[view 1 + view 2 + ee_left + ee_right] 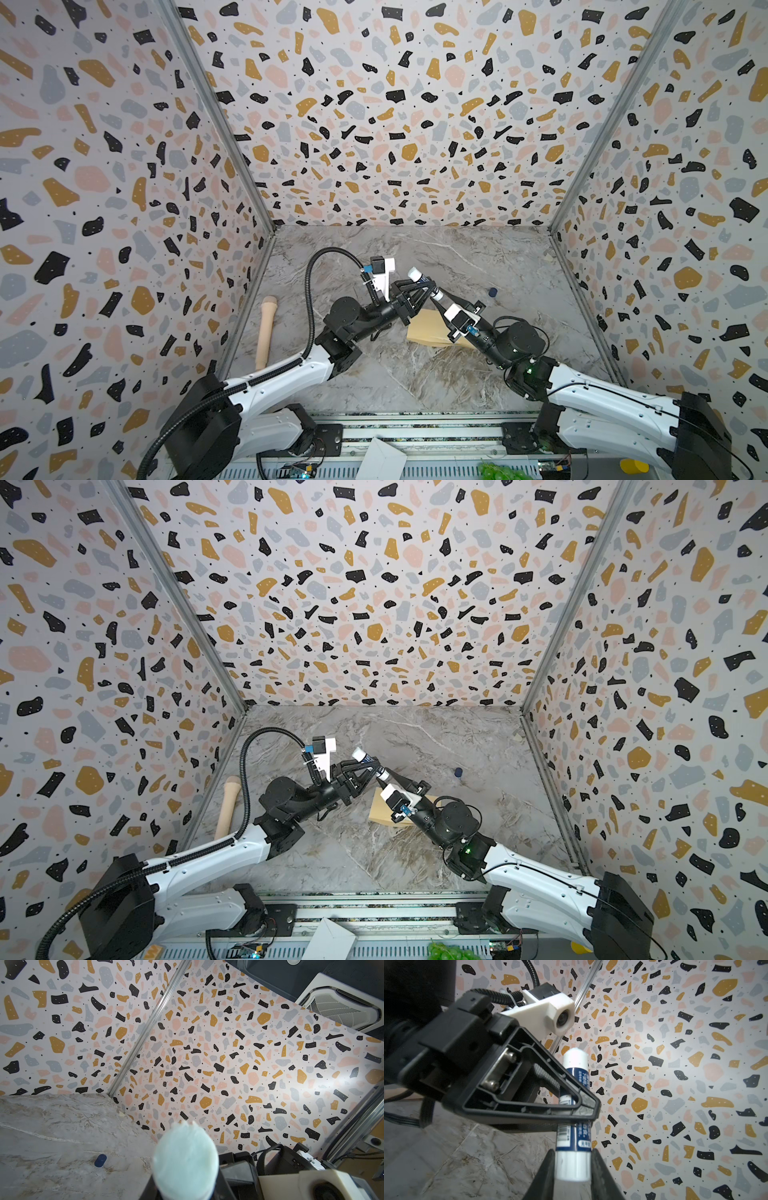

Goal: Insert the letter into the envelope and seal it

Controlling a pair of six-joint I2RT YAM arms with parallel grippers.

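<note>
Left end effector [428, 286]: clenched around the middle of the glue stick [420, 278]. The right wrist view shows its dark triangular fingers [583, 1105] pressed against the blue label.
Right end effector [439, 299]: grasping the same glue stick by its white base. In the right wrist view, one finger sits on each side of the base [573, 1159].
Glue stick: held off the tabletop [395, 374] between the two arms and tilted, with its bare white tip pointing up and away toward the back wall. In the left wrist view that tip fills the foreground as a pale blur [185, 1159]. The stick is uncapped.
Cap [493, 292]: small and dark blue (the same blue as the stick's label). It lies alone on the marble, to the right of the end effectors and apart from them. It also shows in the left wrist view [100, 1160].
Envelope [426, 330]: plain tan, lying flat on the tabletop near the middle. It is directly below the right wrist, which hides part of it, and neither end effector touches it. Its flap cannot be made out in either top view [380, 812].
Wooden roller [266, 332]: pale, lying along the left wall, well apart from the envelope.
</note>
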